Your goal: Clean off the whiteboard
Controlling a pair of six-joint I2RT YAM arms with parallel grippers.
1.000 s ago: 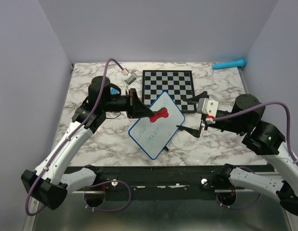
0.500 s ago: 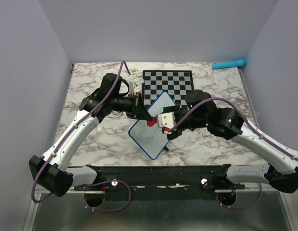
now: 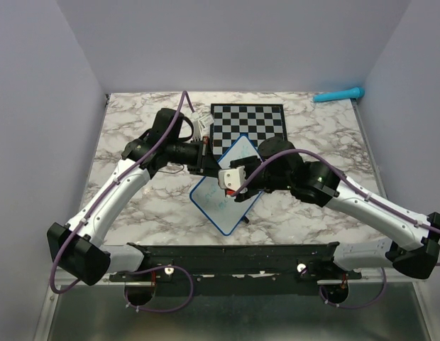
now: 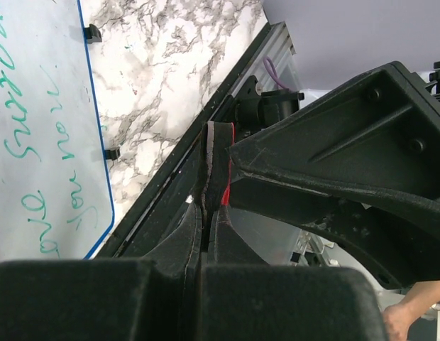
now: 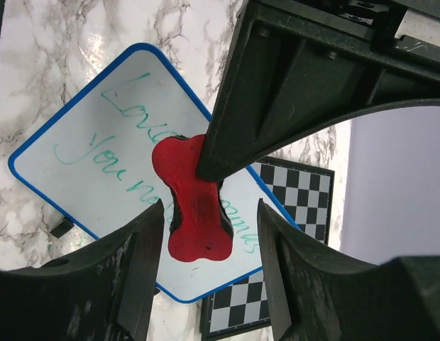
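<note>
The whiteboard (image 3: 218, 207) lies at an angle on the marble table, blue-rimmed, with teal handwriting (image 5: 99, 153) on it. Above it my left gripper (image 3: 210, 163) is shut on a red bone-shaped eraser (image 5: 195, 213), pinching its thin edge (image 4: 218, 167) between the fingertips. My right gripper (image 5: 209, 234) is open, with one jaw on each side of the eraser's lower half and a gap on both sides. In the top view the right gripper (image 3: 233, 186) meets the left one over the middle of the board, where a bit of the red eraser (image 3: 222, 183) shows.
A black-and-white chessboard (image 3: 248, 124) lies just behind the whiteboard, its corner under the board's far edge. A teal cylinder-like object (image 3: 338, 94) rests at the back right corner. Both arms meet over the middle of the table.
My right arm has swung in from the right side to the eraser and its jaws have narrowed around it. The left gripper has kept hold of the eraser and shifted slightly.
</note>
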